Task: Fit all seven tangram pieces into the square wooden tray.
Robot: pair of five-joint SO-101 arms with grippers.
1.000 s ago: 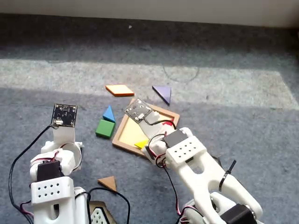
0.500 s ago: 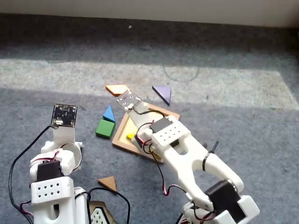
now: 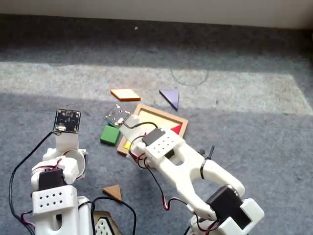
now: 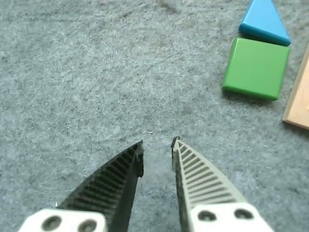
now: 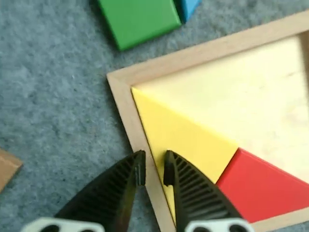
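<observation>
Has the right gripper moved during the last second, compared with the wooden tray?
Yes. In the high view the right gripper has shifted across the tray toward the tray edge nearest the green square.

There are seven tangram pieces: five triangles (image 3: 169,98), one square (image 3: 110,134), one parallelogram (image 3: 124,94). One wooden tray (image 3: 164,112) and two arms (image 3: 186,166).
</observation>
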